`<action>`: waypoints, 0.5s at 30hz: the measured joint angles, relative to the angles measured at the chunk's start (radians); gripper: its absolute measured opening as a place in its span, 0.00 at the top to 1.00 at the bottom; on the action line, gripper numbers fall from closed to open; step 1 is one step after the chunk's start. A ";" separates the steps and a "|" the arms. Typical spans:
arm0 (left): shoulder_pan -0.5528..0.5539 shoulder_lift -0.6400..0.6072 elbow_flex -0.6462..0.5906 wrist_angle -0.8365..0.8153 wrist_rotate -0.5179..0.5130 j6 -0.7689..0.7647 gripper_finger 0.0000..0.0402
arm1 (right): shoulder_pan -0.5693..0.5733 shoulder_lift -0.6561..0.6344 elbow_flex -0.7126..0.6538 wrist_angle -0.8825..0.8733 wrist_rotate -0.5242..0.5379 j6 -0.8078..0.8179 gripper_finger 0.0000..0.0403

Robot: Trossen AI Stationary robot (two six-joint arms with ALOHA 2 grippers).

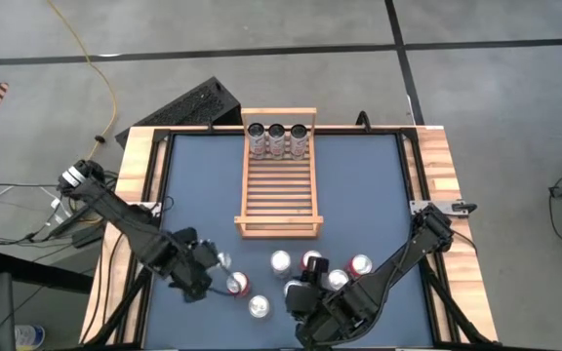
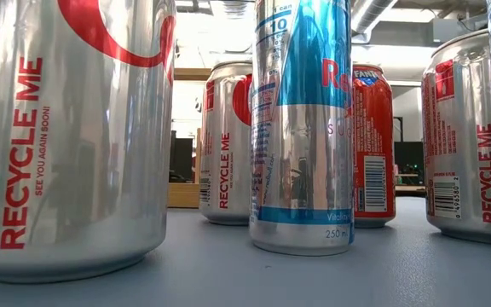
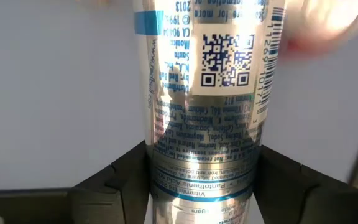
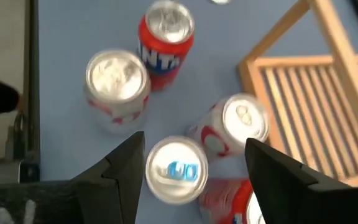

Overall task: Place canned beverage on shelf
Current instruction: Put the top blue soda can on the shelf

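Note:
The light-wood slatted shelf (image 1: pixel 279 185) lies on the blue table top with three cans (image 1: pixel 277 138) standing at its far end. Near the table's front left, my left gripper (image 1: pixel 213 265) is shut on a slim silver-and-blue can (image 3: pixel 210 81). A cluster of several cans (image 1: pixel 312 260) stands at the front centre. My right gripper (image 1: pixel 305 292) hovers open over that cluster, with a blue-topped can (image 4: pixel 176 169) below the gap between its fingers (image 4: pixel 194 168) and nothing touched. My left gripper pinches the slim can's round wall (image 3: pixel 163 163) between its two fingers (image 3: pixel 126 177), close to one end of the can. The fingers come steeply from above. The can's length runs on away from the fingers, and blurred table shows behind it.
A red can (image 1: pixel 238 285) stands right beside my left gripper, and a silver one (image 1: pixel 260 306) sits nearer the front edge. In the right wrist view a red can (image 4: pixel 165 37) and silver cans (image 4: pixel 117 81) surround the gap. A bulky black box-like object lies beyond the table's far left corner.

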 joint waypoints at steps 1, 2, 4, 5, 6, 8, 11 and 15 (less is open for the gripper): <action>0.018 0.000 0.029 0.001 -0.018 -0.014 0.48 | 0.001 0.000 0.000 0.011 0.013 -0.007 0.38; 0.034 0.000 0.057 0.000 -0.037 -0.020 0.48 | 0.001 0.000 0.000 0.020 0.019 -0.011 0.38; 0.060 -0.006 0.111 0.001 -0.067 -0.019 0.48 | 0.002 0.000 0.000 0.036 0.022 -0.014 0.38; 0.070 -0.013 0.138 0.002 -0.078 -0.019 0.48 | 0.002 0.000 0.000 0.039 0.022 -0.013 0.38; 0.081 -0.022 0.164 0.008 -0.084 -0.022 0.48 | 0.004 0.000 0.000 0.040 0.022 -0.013 0.38; 0.096 -0.051 0.207 0.053 -0.096 -0.050 0.48 | 0.008 0.000 0.000 0.040 0.024 -0.012 0.38; 0.101 -0.108 0.240 0.181 -0.162 -0.079 0.47 | 0.017 0.000 0.000 0.055 0.053 -0.016 0.38; 0.101 -0.219 0.237 0.438 -0.313 0.017 0.47 | 0.050 0.000 0.000 0.104 0.218 -0.082 0.38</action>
